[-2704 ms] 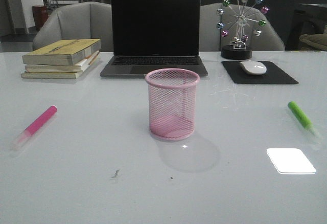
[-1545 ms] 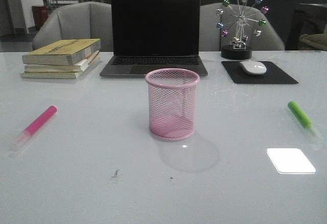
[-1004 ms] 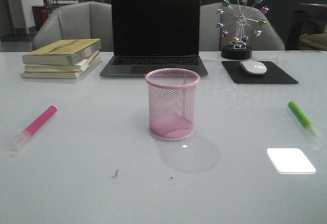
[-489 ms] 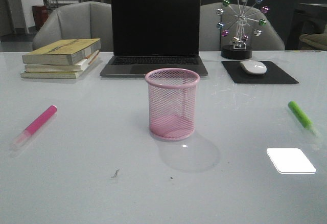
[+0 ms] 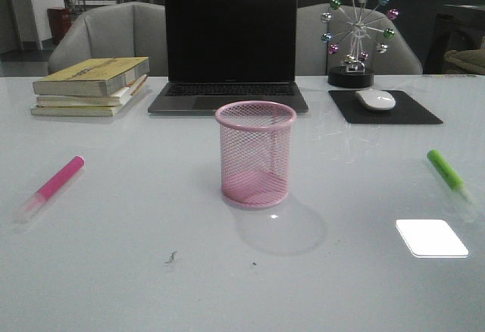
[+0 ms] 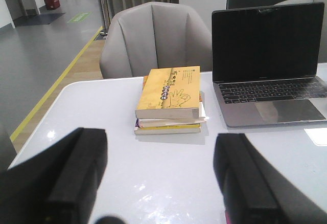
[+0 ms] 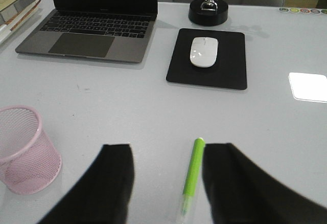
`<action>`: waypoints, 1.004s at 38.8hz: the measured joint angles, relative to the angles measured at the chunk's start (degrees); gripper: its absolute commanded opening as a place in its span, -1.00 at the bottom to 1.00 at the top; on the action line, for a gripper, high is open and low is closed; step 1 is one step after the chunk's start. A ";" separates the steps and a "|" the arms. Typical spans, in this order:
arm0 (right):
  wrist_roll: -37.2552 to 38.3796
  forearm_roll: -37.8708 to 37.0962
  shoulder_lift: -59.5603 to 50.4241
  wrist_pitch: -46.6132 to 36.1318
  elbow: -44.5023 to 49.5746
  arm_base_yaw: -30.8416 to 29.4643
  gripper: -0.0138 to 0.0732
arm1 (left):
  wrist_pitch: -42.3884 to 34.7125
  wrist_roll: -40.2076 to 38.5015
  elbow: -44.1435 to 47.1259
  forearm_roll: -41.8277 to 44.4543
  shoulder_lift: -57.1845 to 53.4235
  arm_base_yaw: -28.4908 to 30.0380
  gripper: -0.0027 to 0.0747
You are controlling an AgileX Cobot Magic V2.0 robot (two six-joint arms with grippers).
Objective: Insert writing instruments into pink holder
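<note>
Basically nothing on the table has moved over these last seconds: pink marker [image 5: 53, 186] and green marker [image 7: 190, 178] lie well either side of the empty pink holder [image 5: 255, 154] (both grippers [image 6: 153, 183] [image 7: 166, 180] spread wide, holding nothing), so no pickup yet.

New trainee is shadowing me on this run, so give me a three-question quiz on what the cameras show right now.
1. True or false: the pink cup already holds a marker.
2. Which marker lies between the right gripper jaws in its wrist view? A) pink marker B) green marker C) neither
3. Fill in: the mouse rests on a black ____.

Key:
1. False; the pink marker and green marker both lie on the table.
2. B
3. Pad
</note>
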 measured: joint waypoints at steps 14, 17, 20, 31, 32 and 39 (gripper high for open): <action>0.00 0.00 8.18 5.58 -2.59 0.00 0.63 | 0.00 0.00 0.00 -2.60 0.35 0.00 0.41; 0.76 0.00 11.70 9.37 -6.68 -0.56 0.63 | 1.23 0.00 0.00 -3.35 0.35 0.00 0.41; 2.30 0.00 15.68 13.40 -12.40 -2.13 0.63 | 3.41 0.00 0.00 -4.62 0.35 0.00 0.41; 3.37 -0.39 30.92 26.45 -29.82 -7.18 0.63 | 10.89 0.00 0.00 -10.42 0.35 0.00 0.41; 3.37 -0.50 32.24 27.66 -30.86 -7.21 0.63 | 11.51 0.00 0.00 -10.67 0.35 0.00 0.41; 3.37 -0.64 43.03 32.54 -37.39 -7.21 0.63 | 13.75 0.00 0.00 -11.04 0.47 0.00 0.41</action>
